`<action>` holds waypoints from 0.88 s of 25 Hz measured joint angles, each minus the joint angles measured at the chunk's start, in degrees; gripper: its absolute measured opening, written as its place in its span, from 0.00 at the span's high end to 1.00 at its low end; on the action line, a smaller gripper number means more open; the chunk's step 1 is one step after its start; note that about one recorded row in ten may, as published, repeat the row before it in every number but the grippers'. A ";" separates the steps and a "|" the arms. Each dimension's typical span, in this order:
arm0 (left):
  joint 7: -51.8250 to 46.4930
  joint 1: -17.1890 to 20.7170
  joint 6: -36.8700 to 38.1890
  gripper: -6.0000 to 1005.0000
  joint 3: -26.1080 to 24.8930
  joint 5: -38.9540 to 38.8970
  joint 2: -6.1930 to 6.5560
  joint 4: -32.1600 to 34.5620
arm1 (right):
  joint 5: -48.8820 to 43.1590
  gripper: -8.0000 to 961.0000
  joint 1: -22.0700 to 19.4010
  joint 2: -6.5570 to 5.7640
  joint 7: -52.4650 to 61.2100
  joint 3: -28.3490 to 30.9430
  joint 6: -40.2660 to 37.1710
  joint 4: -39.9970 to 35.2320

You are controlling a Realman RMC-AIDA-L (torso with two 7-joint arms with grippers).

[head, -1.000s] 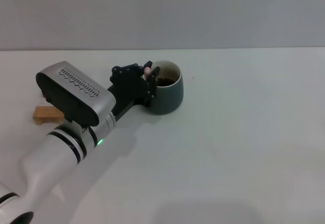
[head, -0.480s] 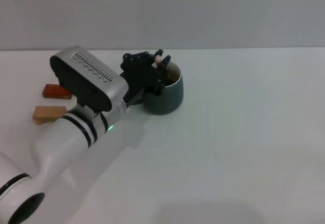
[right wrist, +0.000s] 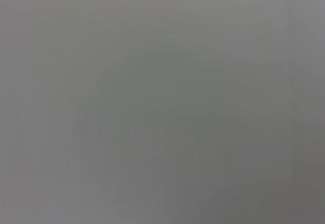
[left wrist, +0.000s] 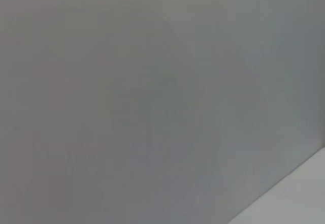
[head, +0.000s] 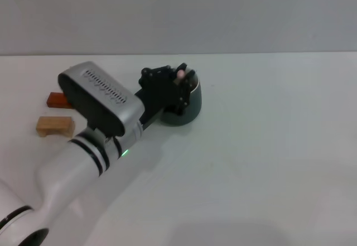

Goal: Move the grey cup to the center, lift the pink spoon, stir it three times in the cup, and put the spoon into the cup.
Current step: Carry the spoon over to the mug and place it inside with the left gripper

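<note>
Spoon-holding left gripper (head: 179, 82) is hovering directly over the grey cup (head: 187, 110), clamping the pink spoon (head: 181, 74), handle pointing upward.

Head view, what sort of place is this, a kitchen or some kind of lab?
Likely a lab test bench: a bare white table against a blank wall, holding only a grey cup and two wooden blocks.

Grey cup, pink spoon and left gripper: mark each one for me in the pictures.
grey cup (head: 191, 107), head view, on its outer wall.
pink spoon (head: 181, 74), head view, on the pink handle tip between the fingers.
left gripper (head: 182, 78), head view, between its fingertips over the cup.
</note>
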 joint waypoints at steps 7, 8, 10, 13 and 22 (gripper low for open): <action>0.29 3.40 0.68 0.71 -2.44 0.00 0.30 -0.32 | 0.00 0.99 0.44 -0.04 0.00 -0.04 0.00 -0.01; 0.30 3.50 0.77 0.71 -3.17 0.00 0.33 -0.11 | 0.00 0.99 0.57 -0.05 0.00 -0.09 0.00 -0.01; 0.30 3.44 0.79 0.71 -3.59 0.01 0.36 -0.02 | 0.00 0.99 0.60 -0.06 0.00 -0.11 0.00 -0.01; 0.30 2.86 0.60 0.71 -3.84 0.07 0.38 0.10 | 0.00 0.99 0.64 -0.08 0.00 -0.14 0.00 -0.01; -0.05 1.79 0.65 0.70 -1.87 0.19 0.25 -0.99 | -0.04 0.99 0.20 -0.09 0.00 -0.12 -0.16 -0.01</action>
